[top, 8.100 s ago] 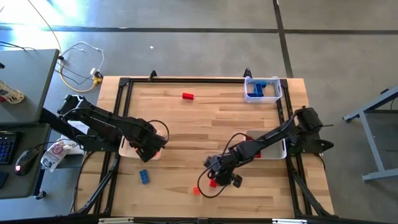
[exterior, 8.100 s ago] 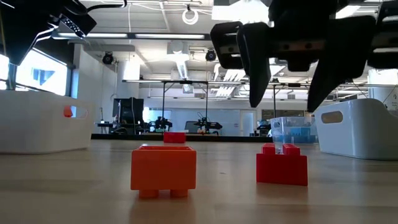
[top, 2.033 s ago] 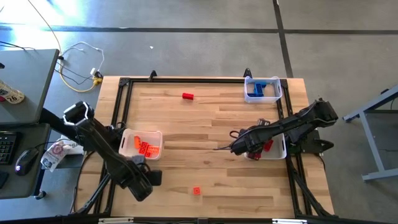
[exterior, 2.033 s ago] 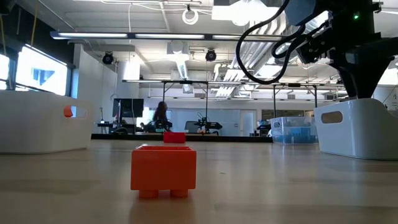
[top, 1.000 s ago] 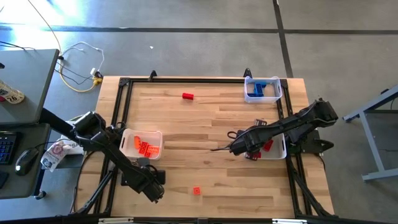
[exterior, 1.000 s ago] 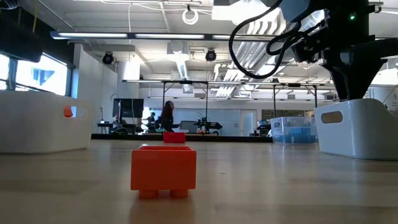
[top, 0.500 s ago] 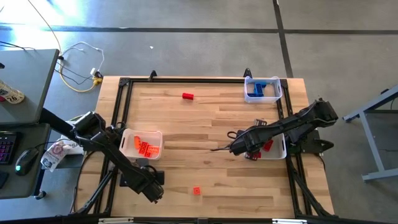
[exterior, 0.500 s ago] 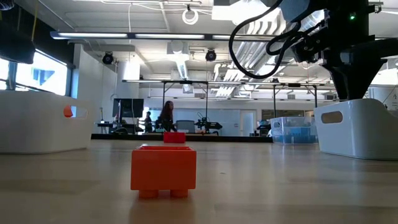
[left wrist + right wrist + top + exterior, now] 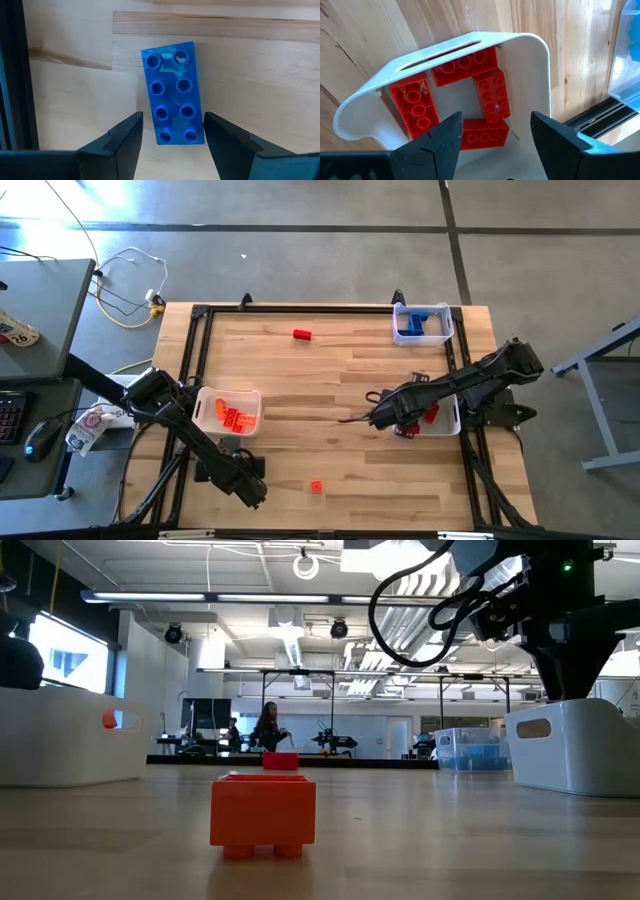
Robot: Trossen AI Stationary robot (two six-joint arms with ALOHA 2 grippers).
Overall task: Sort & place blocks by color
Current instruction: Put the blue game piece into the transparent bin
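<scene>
The wooden table [image 9: 330, 380] carries three white trays: one with orange blocks [image 9: 232, 418] at the left, one with red blocks [image 9: 470, 100] at the right, one with blue pieces at the far right corner. The right gripper [image 9: 492, 137] is held over the red tray [image 9: 535, 75], jaws wide and empty. The left gripper [image 9: 172, 135] is poised near the table's front left, its jaws spread on either side of a blue block [image 9: 173, 93] lying flat, studs up. A red block [image 9: 302, 334] and an orange block [image 9: 263, 812] lie loose elsewhere. The blue block is judged light, rigid and smooth; its long flat sides are best pinched squarely to prevent slipping.
</scene>
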